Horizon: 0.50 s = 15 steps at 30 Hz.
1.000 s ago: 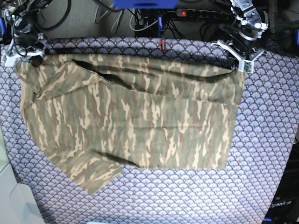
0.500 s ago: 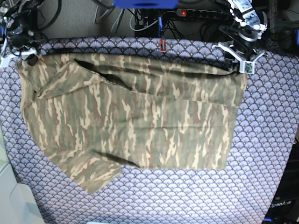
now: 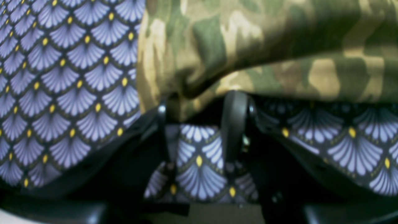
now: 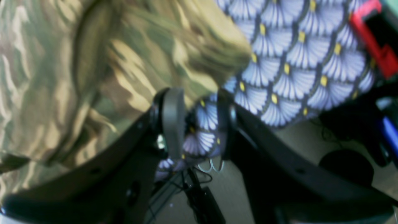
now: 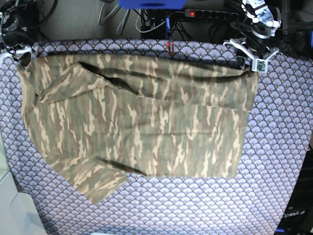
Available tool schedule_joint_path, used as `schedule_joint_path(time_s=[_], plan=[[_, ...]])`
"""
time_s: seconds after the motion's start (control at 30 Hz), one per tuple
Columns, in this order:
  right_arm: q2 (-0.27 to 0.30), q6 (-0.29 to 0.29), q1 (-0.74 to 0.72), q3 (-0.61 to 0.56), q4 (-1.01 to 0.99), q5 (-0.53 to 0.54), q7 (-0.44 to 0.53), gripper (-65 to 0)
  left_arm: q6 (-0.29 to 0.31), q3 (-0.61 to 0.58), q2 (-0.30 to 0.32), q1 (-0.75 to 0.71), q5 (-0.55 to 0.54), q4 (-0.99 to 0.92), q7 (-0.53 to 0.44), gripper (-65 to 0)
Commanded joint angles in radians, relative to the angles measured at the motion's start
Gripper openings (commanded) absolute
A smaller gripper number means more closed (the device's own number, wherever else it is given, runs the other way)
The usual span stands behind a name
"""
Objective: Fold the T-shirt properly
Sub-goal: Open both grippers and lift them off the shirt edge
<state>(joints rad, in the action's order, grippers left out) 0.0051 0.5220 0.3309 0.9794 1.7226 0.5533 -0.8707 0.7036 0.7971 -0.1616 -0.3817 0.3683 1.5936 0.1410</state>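
The camouflage T-shirt is lying flat on the tablecloth. The left hand and right hand are both standing open, gripping nothing.

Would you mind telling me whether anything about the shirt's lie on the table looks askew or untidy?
The T-shirt lies skewed: one sleeve juts out at its near corner, and a dark ridge of cloth runs near the far edge. No damage shows on shirt or tablecloth.

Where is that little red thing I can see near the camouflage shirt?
In the base view the small red object sits at the far edge of the purple fan-patterned tablecloth, near the middle, just beyond the top edge of the camouflage-print cloth T-shirt.
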Motion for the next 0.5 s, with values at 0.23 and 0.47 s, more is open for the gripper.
schedule_joint_path(time_s=[0.23,0.47], plan=[[0.014,-0.004,0.037,0.008,0.020,0.007,0.012,-45.3,-0.005,0.005,0.004,-0.087,0.039,0.055,0.044,-42.4],[0.016,-0.001,0.038,0.049,0.024,0.009,0.012,-45.4,-0.005,0.008,0.004,-0.121,0.027,0.139,0.050,-42.4]])
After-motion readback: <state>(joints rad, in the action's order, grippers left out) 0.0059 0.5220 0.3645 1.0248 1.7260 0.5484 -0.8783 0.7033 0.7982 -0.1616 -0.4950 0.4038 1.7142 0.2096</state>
